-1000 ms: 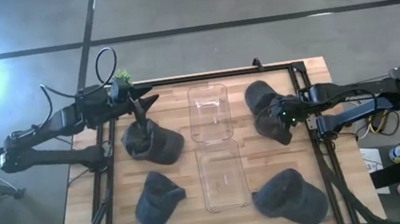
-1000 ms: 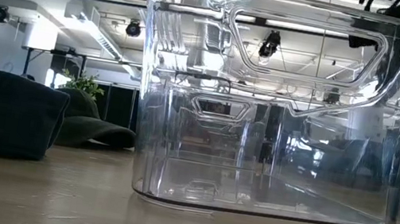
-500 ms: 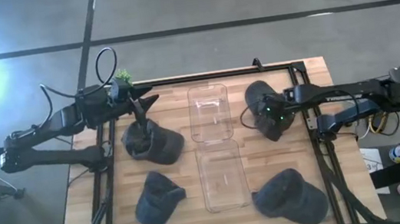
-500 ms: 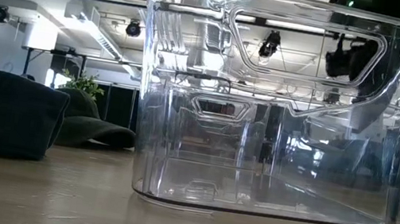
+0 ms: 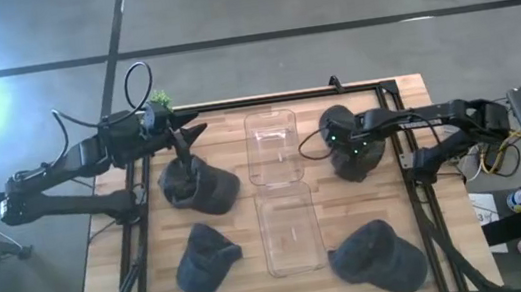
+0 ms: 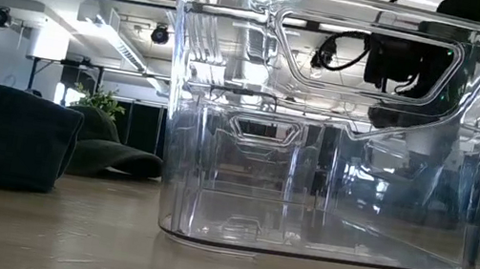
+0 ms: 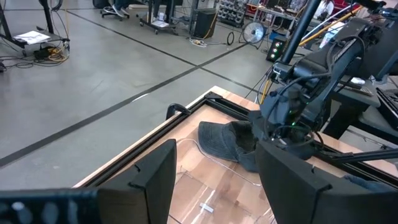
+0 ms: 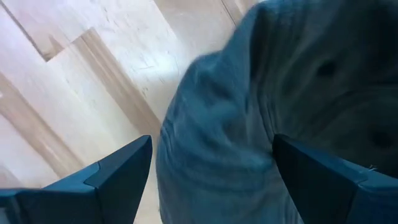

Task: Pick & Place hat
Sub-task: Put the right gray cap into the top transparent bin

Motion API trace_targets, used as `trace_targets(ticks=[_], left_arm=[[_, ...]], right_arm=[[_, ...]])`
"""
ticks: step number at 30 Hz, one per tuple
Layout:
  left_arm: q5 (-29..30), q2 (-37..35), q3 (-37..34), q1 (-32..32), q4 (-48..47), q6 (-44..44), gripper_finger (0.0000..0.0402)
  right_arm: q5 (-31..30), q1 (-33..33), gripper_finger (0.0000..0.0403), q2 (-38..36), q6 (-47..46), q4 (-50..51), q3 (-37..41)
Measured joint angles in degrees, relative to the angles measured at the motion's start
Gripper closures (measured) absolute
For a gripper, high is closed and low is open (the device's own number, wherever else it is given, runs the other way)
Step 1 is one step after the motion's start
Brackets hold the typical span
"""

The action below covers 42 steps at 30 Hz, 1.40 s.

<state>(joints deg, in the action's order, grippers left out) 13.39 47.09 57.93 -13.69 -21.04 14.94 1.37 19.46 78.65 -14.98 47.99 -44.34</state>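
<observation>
Four dark hats lie on the wooden table. The far-right hat (image 5: 339,126) lies under my right gripper (image 5: 350,149), which is open and points down. In the right wrist view its fingers (image 8: 212,143) stand on either side of the hat's crown (image 8: 249,93). My left gripper (image 5: 193,133) is open and empty, held in the air over the far-left hat (image 5: 203,186). It shows open in the left wrist view (image 7: 217,149). Two more hats lie near left (image 5: 205,259) and near right (image 5: 376,257). My right gripper comes at the far-right hat's crown (image 8: 205,124) from above, with an open finger on each side. I cannot tell whether the fingers touch the cloth. The hat lies on the table.
Two clear plastic bins stand in the table's middle, one far (image 5: 272,147) and one near (image 5: 289,228). The near bin fills the low view (image 6: 328,129), and my right gripper (image 6: 405,69) shows through it. A black frame (image 5: 274,97) runs along the table's edges.
My right gripper has gone toward the table's left and far edges, from beside the far-right hat to over its crown. In the low view it has come down into sight behind the bin. The hats have not moved.
</observation>
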Motion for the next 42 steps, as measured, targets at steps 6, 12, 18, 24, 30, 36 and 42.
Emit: trace_targets(ticks=[6,12,18,24,30,36,42], left_arm=[[0.0,0.0,0.0,0.0,0.0,0.0,0.0188],[0.0,0.0,0.0,0.0,0.0,0.0,0.0188],[0.0,0.0,0.0,-0.1,0.0,0.0,0.0188],[0.0,0.0,0.0,-0.1,0.5,0.2,0.0188],[0.0,0.0,0.0,-0.1,0.5,0.4,0.0188],[0.0,0.0,0.0,-0.1,0.5,0.4,0.0188],[0.0,0.0,0.0,-0.1,0.5,0.3,0.0188]], right_arm=[[0.1,0.0,0.0075,3.5,0.7,-1.2,0.4],[0.2,0.0,0.0075,4.8,0.9,-1.5,1.4],[0.1,0.0,0.0141,3.3,0.8,-1.6,1.5],[0.1,0.0,0.0330,1.5,0.8,-1.8,1.5],[-0.2,0.1,0.0392,0.1,1.4,-2.1,1.5],[0.0,0.1,0.0394,-3.5,-1.1,2.1,-0.6],[-5.8,0.1,0.0394,-10.3,-1.2,15.0,-12.1]])
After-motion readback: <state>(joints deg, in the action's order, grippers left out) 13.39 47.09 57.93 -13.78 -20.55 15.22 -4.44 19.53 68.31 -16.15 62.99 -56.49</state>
